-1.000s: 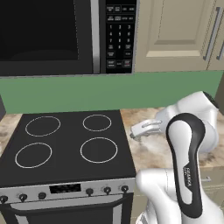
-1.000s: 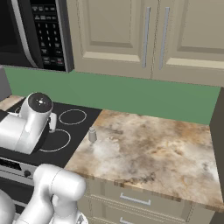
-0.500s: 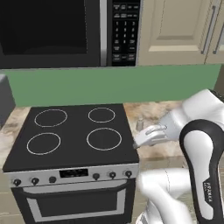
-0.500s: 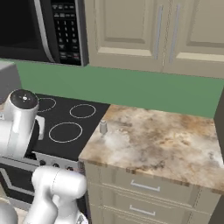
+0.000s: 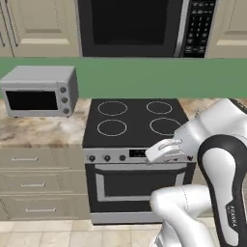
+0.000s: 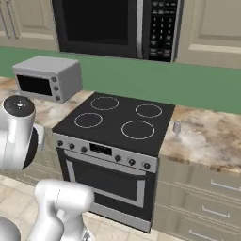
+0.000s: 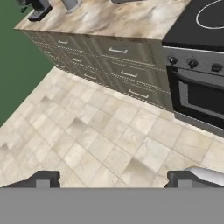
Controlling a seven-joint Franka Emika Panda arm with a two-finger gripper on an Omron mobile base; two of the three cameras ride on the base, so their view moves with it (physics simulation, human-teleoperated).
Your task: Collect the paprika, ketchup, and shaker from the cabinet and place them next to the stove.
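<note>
My gripper [image 7: 112, 177] hangs spread wide with nothing between its fingers, aimed at the tiled floor [image 7: 96, 140] before the stove [image 6: 117, 124]. The shaker [image 6: 177, 127] stands on the counter [image 6: 212, 139] at its left edge, just beside the stove.

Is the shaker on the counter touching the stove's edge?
Apart. In the right base view the shaker stands on the marbled counter just right of the stove, with a thin strip of counter showing between them.
</note>
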